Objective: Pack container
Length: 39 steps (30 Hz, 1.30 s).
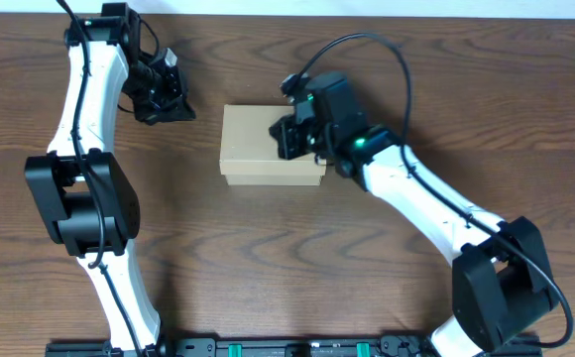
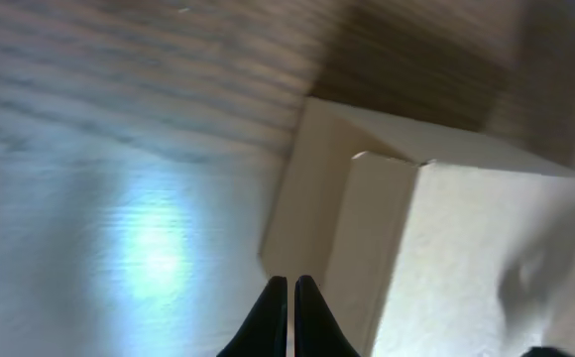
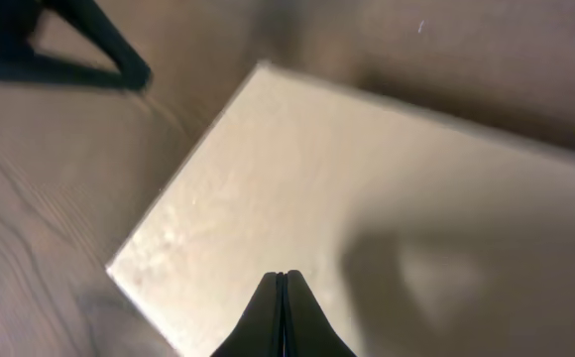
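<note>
**Closing the lid.** The small rectangular tan-brown cardboard box point(image 1: 268, 149) sits mid-table on the dark wood-grain table point(image 1: 268, 268) with its flap lid down. The right gripper point(image 1: 289, 139), fingers pressed together, is over the lid's right part; whether it touches cannot be told. The left gripper point(image 1: 172, 107) stands well apart, tips all but together and holding nothing. The step is probably best done by pressing straight down near the lid's free edge. The push should be light enough not to dent the card or slide the cardboard box.

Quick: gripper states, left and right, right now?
Left gripper: jaws shut, empty, clear of the container.
Right gripper: jaws shut, empty, above the container.
</note>
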Motion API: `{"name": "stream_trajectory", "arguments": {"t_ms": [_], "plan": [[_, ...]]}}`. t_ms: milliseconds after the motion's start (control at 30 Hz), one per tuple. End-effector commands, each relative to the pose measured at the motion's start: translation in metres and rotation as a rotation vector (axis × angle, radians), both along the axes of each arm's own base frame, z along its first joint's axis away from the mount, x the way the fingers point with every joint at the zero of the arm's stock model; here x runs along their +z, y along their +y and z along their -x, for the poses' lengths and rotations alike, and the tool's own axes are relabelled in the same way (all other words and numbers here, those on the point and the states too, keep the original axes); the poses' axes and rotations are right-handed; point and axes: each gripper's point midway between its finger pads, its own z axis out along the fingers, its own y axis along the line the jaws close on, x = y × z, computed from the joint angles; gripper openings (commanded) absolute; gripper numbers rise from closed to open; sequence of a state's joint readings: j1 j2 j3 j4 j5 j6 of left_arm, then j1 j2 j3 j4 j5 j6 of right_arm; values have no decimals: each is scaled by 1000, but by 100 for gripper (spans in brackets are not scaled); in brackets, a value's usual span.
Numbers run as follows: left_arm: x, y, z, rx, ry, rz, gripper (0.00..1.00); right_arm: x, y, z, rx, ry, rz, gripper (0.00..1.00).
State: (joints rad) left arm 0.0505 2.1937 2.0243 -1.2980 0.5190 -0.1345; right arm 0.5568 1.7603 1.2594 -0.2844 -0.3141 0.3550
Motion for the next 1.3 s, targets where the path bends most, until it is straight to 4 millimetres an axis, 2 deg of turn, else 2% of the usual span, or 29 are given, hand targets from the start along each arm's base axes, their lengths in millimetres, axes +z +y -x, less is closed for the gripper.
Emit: {"name": "stream_trajectory", "arguments": {"t_ms": [0,233,467,767,867,933,1033,1100,1167,1200,1233,1267], "plan": [[-2,16,0,31,19,-90,5,2,2,5,-41,-2,51,1],[-3,18,5,41,46,-106,6,-22,-2,24,-44,56,166,1],[-3,18,7,40,55,-106,6,-60,-3,39,-21,147,246,1],[-3,18,7,40,55,-106,6,-66,1,45,-5,159,258,1],[-3,18,7,40,57,-105,6,-62,3,46,4,159,244,1],[-1,18,9,39,61,-105,6,-51,8,47,26,144,215,1],[7,18,12,39,56,-105,5,-23,12,46,41,88,161,1],[18,18,12,37,33,-105,6,3,13,45,38,33,121,2],[32,18,10,39,-3,-105,14,26,11,44,44,-24,93,15],[41,18,10,40,-26,-105,19,37,9,44,40,-45,80,29],[50,18,10,41,-48,-106,33,47,6,44,39,-65,69,47],[62,18,10,43,-80,-107,59,59,3,44,35,-87,55,68]]}}
